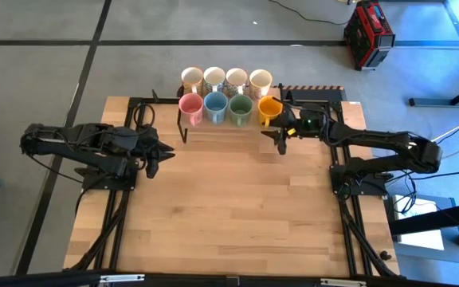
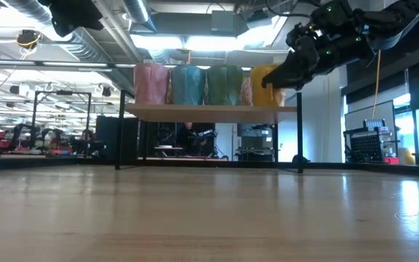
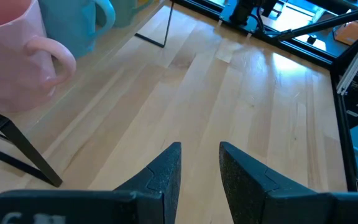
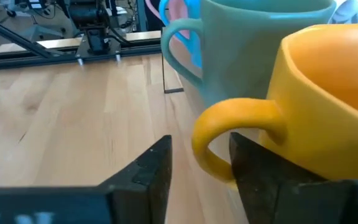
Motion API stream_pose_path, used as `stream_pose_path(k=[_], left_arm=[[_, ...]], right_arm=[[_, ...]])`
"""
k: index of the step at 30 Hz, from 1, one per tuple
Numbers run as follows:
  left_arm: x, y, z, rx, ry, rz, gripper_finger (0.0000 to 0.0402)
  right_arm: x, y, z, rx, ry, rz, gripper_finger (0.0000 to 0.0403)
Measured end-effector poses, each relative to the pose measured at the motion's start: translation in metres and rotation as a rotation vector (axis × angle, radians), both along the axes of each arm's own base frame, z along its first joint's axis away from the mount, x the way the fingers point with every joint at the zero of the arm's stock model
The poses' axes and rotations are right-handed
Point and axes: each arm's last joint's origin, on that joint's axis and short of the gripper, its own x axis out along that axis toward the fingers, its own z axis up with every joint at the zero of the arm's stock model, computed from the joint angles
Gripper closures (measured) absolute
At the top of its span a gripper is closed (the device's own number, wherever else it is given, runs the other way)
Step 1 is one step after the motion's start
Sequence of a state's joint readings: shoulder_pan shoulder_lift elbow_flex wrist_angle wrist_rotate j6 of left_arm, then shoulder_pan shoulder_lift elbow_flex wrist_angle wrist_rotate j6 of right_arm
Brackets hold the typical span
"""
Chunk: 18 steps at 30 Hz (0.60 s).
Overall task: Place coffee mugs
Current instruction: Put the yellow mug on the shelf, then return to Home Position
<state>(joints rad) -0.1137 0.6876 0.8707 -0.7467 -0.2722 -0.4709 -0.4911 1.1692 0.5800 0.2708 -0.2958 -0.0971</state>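
Table point(image 1: 237, 207): wooden, with a black rack point(image 1: 183, 127) at its far edge.
Mugs: eight on the rack, two rows of four; orange mug point(image 1: 269, 108) ends the front row.
Right gripper point(image 1: 281, 135): fingers apart, astride the orange mug's handle.
Left gripper point(image 1: 164, 153): fingers slightly apart, empty, near the rack's other end.

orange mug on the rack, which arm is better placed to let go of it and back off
Right. The right claw sits at the orange mug with its fingers on either side of the handle, parted, at the rack's right end. The left claw hovers over bare table, away from the mugs.
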Motion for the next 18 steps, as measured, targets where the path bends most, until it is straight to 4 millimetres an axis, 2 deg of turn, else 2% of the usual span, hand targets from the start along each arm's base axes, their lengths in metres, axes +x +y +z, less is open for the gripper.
stream_pose_path(k=[6,18], left_arm=[[0.0,0.0,0.0,0.0,0.0,0.0,0.0298],[0.0,0.0,0.0,0.0,0.0,0.0,0.0298]], right_arm=[[-0.003,0.001,0.01,0.035,0.03,-0.006,0.0229],[-0.004,0.002,0.043,0.145,0.222,-0.01,0.0226]])
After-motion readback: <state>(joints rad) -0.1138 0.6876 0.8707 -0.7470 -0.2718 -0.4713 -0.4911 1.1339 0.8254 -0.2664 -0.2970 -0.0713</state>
